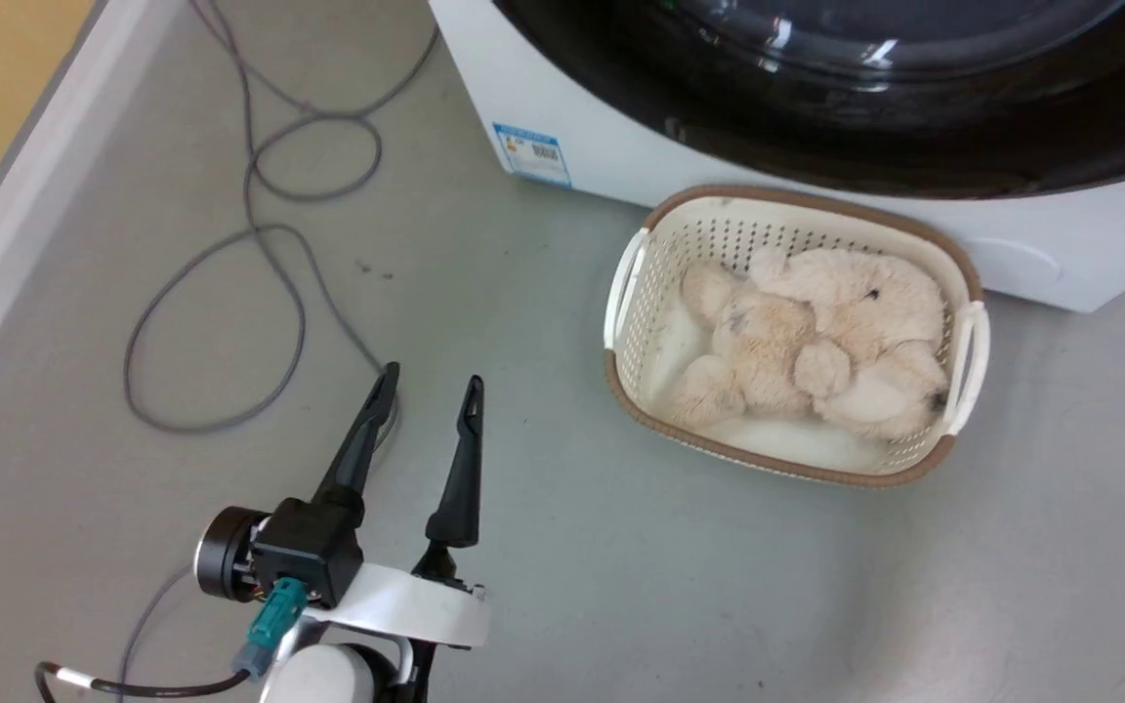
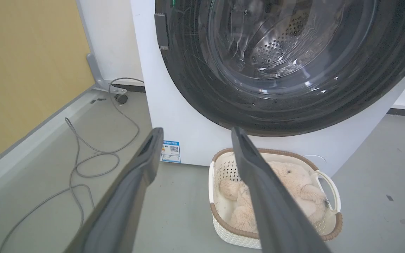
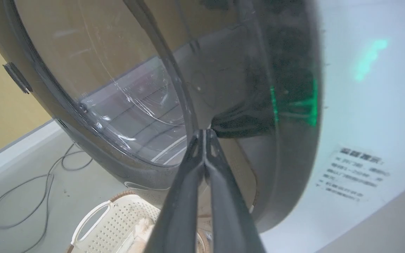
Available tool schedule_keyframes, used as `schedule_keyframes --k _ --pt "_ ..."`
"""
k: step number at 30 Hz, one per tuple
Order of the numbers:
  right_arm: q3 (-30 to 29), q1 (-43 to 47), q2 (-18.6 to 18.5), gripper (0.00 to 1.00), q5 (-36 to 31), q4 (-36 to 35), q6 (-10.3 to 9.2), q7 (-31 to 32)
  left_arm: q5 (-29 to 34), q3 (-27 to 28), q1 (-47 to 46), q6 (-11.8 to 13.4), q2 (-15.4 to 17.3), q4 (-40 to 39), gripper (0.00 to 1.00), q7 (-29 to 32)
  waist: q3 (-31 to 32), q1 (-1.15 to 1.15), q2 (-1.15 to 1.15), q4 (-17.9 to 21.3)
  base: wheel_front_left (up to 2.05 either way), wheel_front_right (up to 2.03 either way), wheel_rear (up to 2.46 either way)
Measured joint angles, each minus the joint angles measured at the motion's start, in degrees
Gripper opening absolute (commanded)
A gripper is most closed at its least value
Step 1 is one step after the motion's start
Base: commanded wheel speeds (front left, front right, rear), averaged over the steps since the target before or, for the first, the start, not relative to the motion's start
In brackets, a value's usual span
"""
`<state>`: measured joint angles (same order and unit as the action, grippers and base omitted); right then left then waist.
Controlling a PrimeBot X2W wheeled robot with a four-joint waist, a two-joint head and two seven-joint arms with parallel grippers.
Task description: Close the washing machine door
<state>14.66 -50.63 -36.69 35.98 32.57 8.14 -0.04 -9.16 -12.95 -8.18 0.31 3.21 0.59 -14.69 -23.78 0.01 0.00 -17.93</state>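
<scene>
We judge the closing push to be in hand. Our right gripper (image 3: pixel 205 133) has its two long dark fingers pressed together, holding nothing. Their tips appear to touch the large round black washing machine door with its clear domed glass window (image 3: pixel 125 91), where glass meets black ring. To the right of the tips, the door's rim lies close to the big white front-loading washing machine (image 3: pixel 364 88); we cannot tell whether it is latched. The next move, we think, calls for a steady press straight ahead until the catch takes.

Our left gripper (image 1: pixel 431 377) hangs low with fingers spread and empty. A small white woven basket (image 1: pixel 699 244) sits ahead to its right. Its wrist view adds the door seen square-on, seemingly flat against the machine, with the perforated steel drum (image 2: pixel 276 49) behind the glass.
</scene>
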Motion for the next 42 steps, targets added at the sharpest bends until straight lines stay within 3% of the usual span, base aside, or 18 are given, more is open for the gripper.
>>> schedule_keyframes --k 6,11,19,25,32,37,38,39,42 --pt "0.5 2.7 0.4 0.00 2.0 1.0 -0.57 -3.9 0.0 0.9 0.1 -0.6 -0.1 1.0 1.00 0.0 3.6 0.00 0.00 1.2 0.00 0.00 0.00" --pt "2.1 10.9 1.0 0.00 4.3 -1.0 -0.60 -7.8 0.0 1.5 1.2 -1.0 -0.2 2.5 1.00 0.0 7.9 0.00 0.00 2.6 0.00 0.00 0.00" --pt "1.9 24.4 6.0 0.00 3.3 -7.0 -0.60 -12.3 -0.1 3.9 4.1 -1.0 0.1 4.1 1.00 0.0 14.6 -0.01 0.00 6.4 0.00 0.00 0.00" --pt "-3.2 32.8 11.5 0.00 -2.5 -12.1 -0.60 -13.3 -0.1 4.6 5.3 -1.3 0.5 5.3 1.00 0.0 18.4 -0.01 0.00 9.5 0.00 0.00 0.00" --pt "-13.5 42.5 21.6 0.00 -11.4 -20.8 -0.60 -12.6 0.0 4.8 7.1 -0.9 0.8 5.8 1.00 0.0 21.8 -0.01 0.00 12.1 0.00 0.00 0.00" --pt "-16.9 49.8 28.1 0.00 -16.3 -27.2 -0.60 -10.3 0.0 4.7 7.7 -0.9 0.8 5.8 1.00 0.0 22.7 -0.02 0.00 13.1 0.00 0.00 0.00" --pt "-17.2 51.1 29.0 0.66 -17.3 -28.2 -0.60 -10.0 0.0 4.6 7.9 -1.0 0.8 5.8 1.00 0.0 22.8 -0.02 0.00 13.2 0.00 0.00 0.00" --pt "-17.4 52.4 29.7 1.00 -18.3 -29.2 -0.60 -9.6 0.0 4.6 8.1 -1.0 0.8 5.8 1.00 0.0 22.9 -0.02 0.00 13.3 0.00 0.00 0.00" --pt "-17.9 55.3 30.9 1.00 -21.3 -31.6 -0.60 -9.6 0.0 4.5 8.7 -1.0 0.9 6.2 1.00 0.0 23.1 -0.02 0.00 13.4 0.00 0.00 0.00"
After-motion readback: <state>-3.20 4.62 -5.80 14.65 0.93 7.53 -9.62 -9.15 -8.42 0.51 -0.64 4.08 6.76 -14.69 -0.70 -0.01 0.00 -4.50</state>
